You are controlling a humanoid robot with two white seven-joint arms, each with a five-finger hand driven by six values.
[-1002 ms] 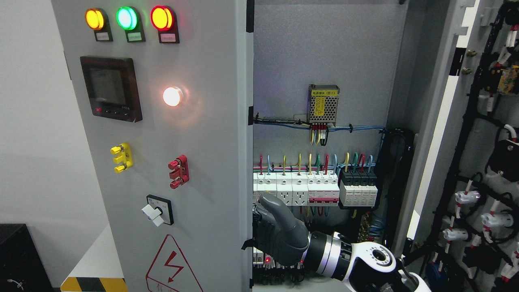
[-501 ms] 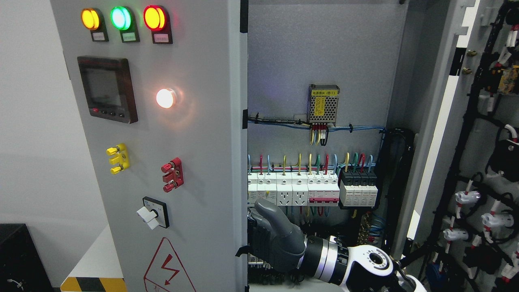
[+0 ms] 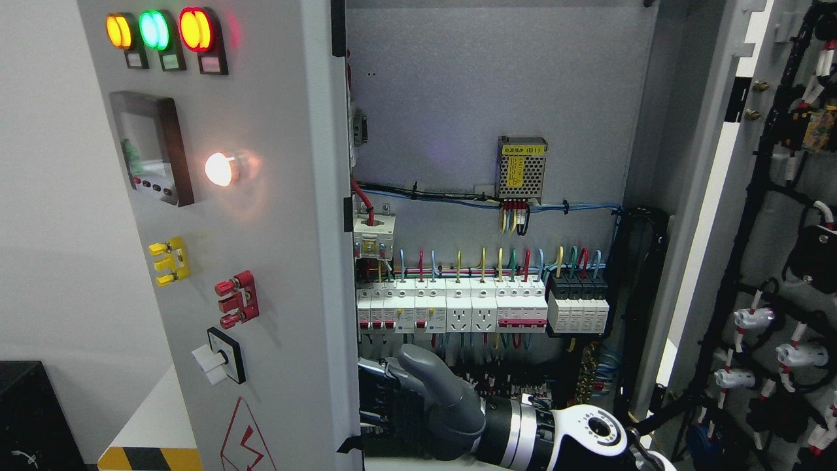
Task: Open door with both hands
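Right robot hand (image 3: 418, 405) fingertips hidden behind the door (image 3: 274, 261) edge.

"(B1)" on power supply (image 3: 521, 168) label; lightning sign (image 3: 246, 437) on door (image 3: 274, 261)

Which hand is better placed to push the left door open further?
The right hand: its fingers are already against the inner edge of the left door, low down. The left hand is not in view.

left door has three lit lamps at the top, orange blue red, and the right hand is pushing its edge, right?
Nearly. The head view shows the middle lamp is green, not blue. The right hand does sit against the left door edge.
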